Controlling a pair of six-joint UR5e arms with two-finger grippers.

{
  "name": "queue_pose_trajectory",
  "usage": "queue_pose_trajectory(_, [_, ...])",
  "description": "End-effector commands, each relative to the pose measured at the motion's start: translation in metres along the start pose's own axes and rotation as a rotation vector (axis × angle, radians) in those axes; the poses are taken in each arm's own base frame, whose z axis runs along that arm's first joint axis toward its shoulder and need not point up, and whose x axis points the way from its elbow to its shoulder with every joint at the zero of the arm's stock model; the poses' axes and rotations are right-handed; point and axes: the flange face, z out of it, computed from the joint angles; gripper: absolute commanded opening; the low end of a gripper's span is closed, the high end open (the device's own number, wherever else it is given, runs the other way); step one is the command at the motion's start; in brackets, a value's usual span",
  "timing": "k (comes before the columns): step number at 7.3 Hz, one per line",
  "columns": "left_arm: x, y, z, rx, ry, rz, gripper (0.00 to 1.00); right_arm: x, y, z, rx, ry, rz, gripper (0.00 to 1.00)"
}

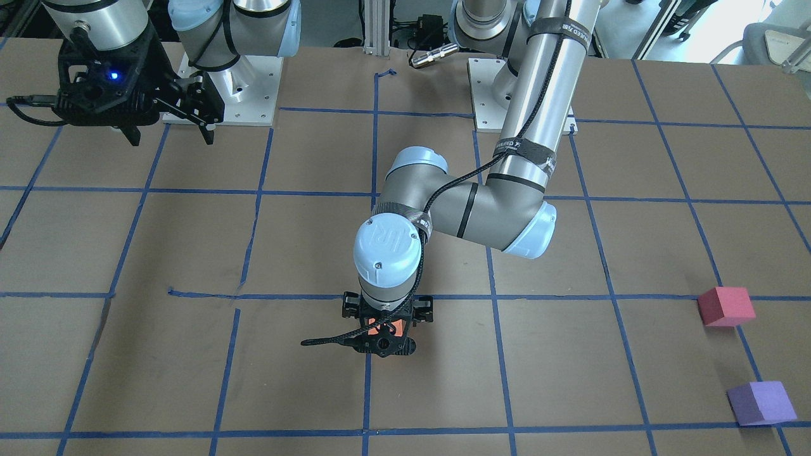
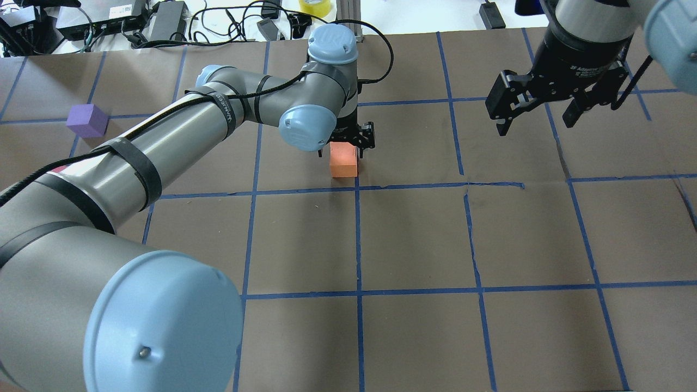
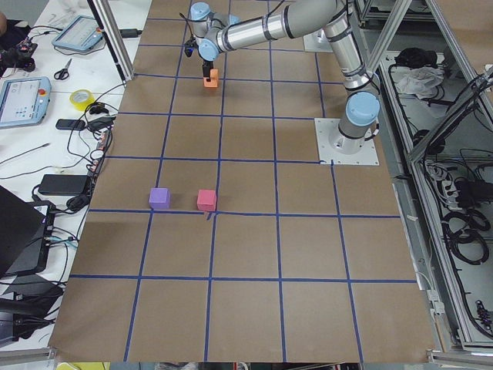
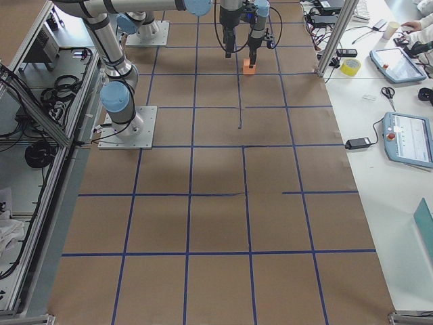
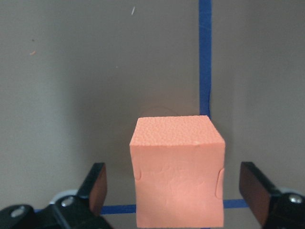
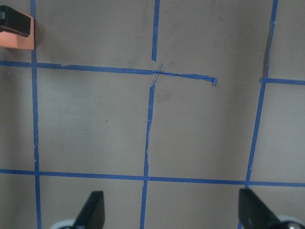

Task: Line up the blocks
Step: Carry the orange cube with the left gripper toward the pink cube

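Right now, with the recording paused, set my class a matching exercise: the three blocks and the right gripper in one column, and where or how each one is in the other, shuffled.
Column A
1. orange block
2. red-pink block
3. purple block
4. right gripper

Column B
a. open, holding nothing, above the table
b. the block farthest from the robot's side of the table
c. between the fingers of the open left gripper
d. mostly hidden behind the left arm in the overhead view

Pairs: 1-c, 2-d, 3-b, 4-a
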Motion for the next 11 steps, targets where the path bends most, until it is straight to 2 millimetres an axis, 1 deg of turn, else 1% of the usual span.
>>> queue_pose_trajectory(1, [-0.001, 0.003, 0.005, -0.011, 0.0, -0.005, 0.9, 0.0, 0.0, 0.004, -0.005, -0.002, 0.0, 1.0])
queue_pose_trajectory(2, [0.0, 0.003, 0.007, -0.013, -0.001, -0.006, 0.62, 0.001, 0.0, 0.004, -0.006, 0.009, 0.0, 1.0])
queue_pose_trajectory(3, [-0.001, 0.006, 0.01, -0.019, -0.004, -0.006, 0.49, 0.001, 0.0, 0.004, -0.006, 0.009, 0.002, 1.0])
queue_pose_trajectory(4, [-0.002, 0.006, 0.011, -0.01, -0.002, -0.015, 0.39, 0.002, 0.0, 0.004, -0.006, 0.01, 0.003, 1.0])
queue_pose_trajectory(5, [-0.001, 0.004, 0.002, 0.033, 0.009, -0.048, 0.3, 0.001, 0.001, 0.003, -0.003, 0.009, 0.003, 1.0])
queue_pose_trajectory(6, [-0.007, -0.003, -0.028, 0.113, 0.036, -0.08, 0.25, 0.002, 0.001, 0.003, -0.005, 0.01, 0.003, 1.0])
queue_pose_trajectory(7, [-0.04, -0.015, -0.046, 0.14, 0.028, -0.141, 0.21, 0.001, 0.001, 0.004, -0.006, 0.009, 0.003, 1.0])
queue_pose_trajectory(8, [-0.092, -0.022, -0.059, 0.115, 0.019, -0.214, 0.15, 0.001, 0.001, 0.004, -0.006, 0.009, 0.005, 1.0])
queue_pose_trajectory(9, [-0.141, -0.029, -0.076, 0.102, 0.024, -0.273, 0.05, 0.001, 0.002, 0.003, -0.005, 0.009, 0.003, 1.0])
queue_pose_trajectory(10, [-0.181, -0.034, -0.102, 0.134, 0.004, -0.247, 0.0, 0.0, 0.001, 0.004, -0.006, 0.006, 0.005, 1.0])
queue_pose_trajectory(11, [-0.235, -0.031, -0.115, 0.12, -0.023, -0.22, 0.0, 0.0, 0.001, 0.004, -0.007, 0.005, 0.002, 1.0])
